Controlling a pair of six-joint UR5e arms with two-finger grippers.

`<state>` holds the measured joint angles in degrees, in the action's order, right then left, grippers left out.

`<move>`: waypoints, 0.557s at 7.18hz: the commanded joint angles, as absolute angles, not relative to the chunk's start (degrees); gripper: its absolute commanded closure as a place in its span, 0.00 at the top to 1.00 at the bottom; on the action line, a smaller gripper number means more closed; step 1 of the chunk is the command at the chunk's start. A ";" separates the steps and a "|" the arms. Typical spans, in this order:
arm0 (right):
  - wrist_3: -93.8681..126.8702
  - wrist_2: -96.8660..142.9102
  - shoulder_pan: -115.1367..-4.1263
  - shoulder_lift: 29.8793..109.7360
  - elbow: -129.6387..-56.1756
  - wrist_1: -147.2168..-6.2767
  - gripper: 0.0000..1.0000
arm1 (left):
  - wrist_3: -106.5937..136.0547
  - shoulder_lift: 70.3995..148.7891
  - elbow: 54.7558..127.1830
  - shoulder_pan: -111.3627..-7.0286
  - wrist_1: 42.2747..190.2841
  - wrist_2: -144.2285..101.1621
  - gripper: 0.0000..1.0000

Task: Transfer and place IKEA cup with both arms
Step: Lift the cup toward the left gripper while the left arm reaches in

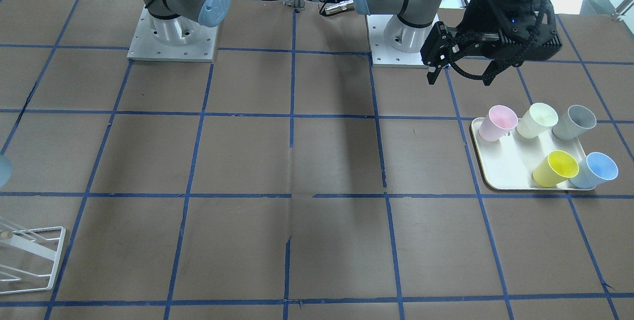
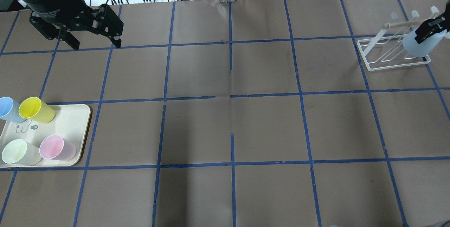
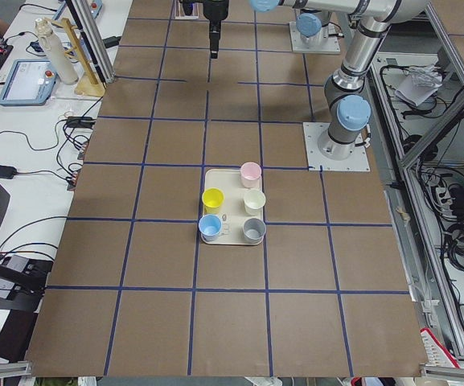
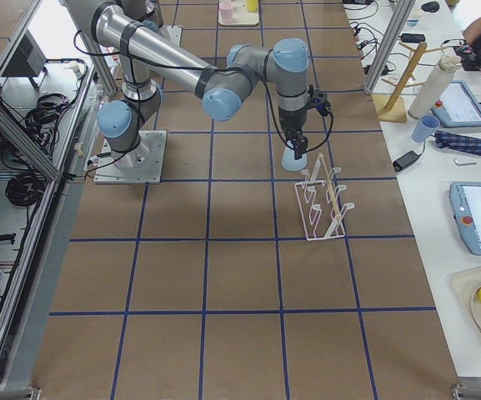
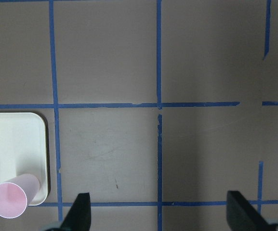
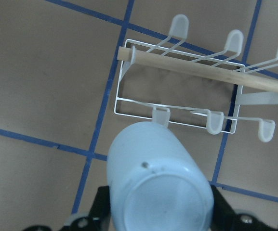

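I see the right gripper (image 2: 429, 30) clamped on the base-up IKEA cup (image 6: 158, 183), with the wire rack (image 6: 191, 69) just ahead.
My left gripper (image 2: 96, 45) has its jaws wide apart and empty, over bare table beside the tray edge (image 5: 43, 144).

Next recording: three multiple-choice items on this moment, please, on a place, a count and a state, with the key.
1. Where is the blue cup that the right hand holds? A over the tray; B at the wire rack; C on a shelf.
2. How many cups stand on the tray? A three; B four; C five.
3. The left hand is: A open and empty; B shut on a cup; C shut on nothing.
B, it hangs upside down by the rack; C, pink cup, cream cup, grey cup, yellow cup, second blue cup; A, its fingers stand apart, nothing between.
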<state>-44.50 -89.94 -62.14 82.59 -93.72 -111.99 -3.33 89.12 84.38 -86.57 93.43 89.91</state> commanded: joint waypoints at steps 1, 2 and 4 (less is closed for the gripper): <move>-38.28 -85.19 -65.11 84.72 -93.78 -104.79 0.00 | -3.34 89.12 84.38 -86.57 93.43 89.91 1.00; -31.53 -84.91 -68.52 84.90 -93.78 -104.16 0.00 | -3.34 89.12 84.38 -86.49 93.43 89.91 1.00; -15.46 -84.81 -76.87 84.64 -93.96 -104.15 0.00 | -3.78 89.03 84.46 -86.48 93.60 89.65 1.00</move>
